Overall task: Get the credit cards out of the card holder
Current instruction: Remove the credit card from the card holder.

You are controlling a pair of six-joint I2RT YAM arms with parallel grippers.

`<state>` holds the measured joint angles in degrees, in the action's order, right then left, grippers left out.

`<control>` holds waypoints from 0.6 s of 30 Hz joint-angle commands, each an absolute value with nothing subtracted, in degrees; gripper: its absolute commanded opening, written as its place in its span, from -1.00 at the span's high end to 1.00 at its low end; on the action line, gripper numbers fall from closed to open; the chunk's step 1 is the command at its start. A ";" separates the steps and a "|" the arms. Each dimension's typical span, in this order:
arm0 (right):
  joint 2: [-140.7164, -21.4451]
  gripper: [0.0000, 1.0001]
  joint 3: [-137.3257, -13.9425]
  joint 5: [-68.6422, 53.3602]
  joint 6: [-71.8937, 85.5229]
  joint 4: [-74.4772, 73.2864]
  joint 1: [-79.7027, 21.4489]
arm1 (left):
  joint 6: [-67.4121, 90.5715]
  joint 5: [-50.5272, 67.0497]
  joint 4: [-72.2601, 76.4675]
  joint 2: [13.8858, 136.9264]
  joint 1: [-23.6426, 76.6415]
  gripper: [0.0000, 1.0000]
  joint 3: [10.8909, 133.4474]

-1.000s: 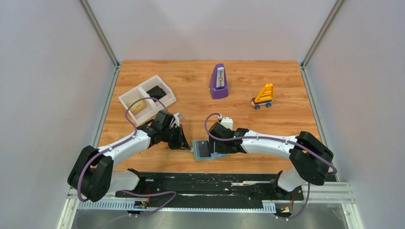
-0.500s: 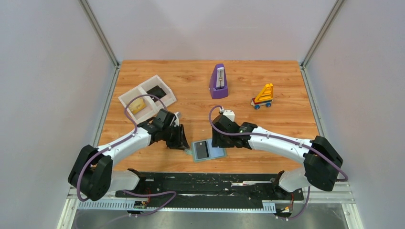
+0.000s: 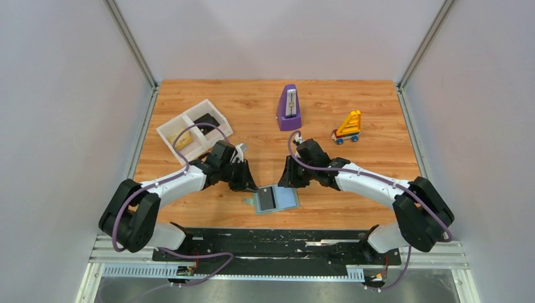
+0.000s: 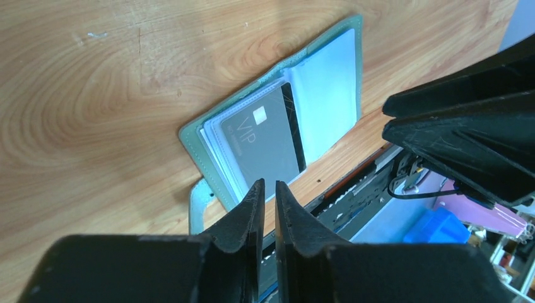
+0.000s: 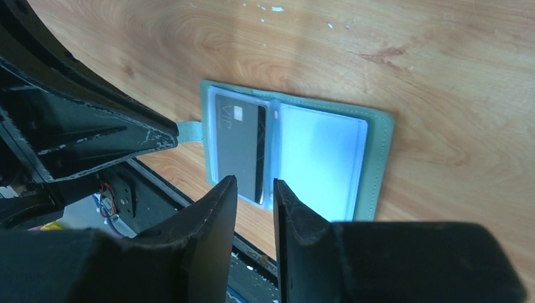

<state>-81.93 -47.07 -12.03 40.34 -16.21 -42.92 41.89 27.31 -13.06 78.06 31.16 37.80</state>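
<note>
Left end effector (image 4: 265, 184) hovers over the pale teal bifold card holder (image 4: 328, 88), its fingers barely apart and gripping nothing. Right end effector (image 5: 253, 183) hangs opposite, its gap a touch wider, empty too. The holder lies open and flat on the wooden bench (image 3: 252, 107) between them, with a dark grey VIP credit card (image 4: 262, 148) tucked in the pocket on the left arm's side.

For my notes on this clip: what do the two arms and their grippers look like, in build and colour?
Both the left arm and the right arm have white shells between bulky black joints. A thin purple cable loops along each. The left gripper and the right gripper are black, with flat tapering fingers that show pale scuffs.
</note>
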 commanded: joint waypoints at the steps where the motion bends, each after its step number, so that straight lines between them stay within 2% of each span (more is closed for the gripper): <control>1: -83.42 0.43 -43.47 -21.69 38.93 -6.00 -40.28 | 42.30 28.99 -6.93 80.39 31.46 0.65 37.17; 18: -93.17 0.47 -38.42 -29.26 39.24 6.52 -38.87 | 41.69 28.75 -2.26 88.75 31.64 0.67 34.14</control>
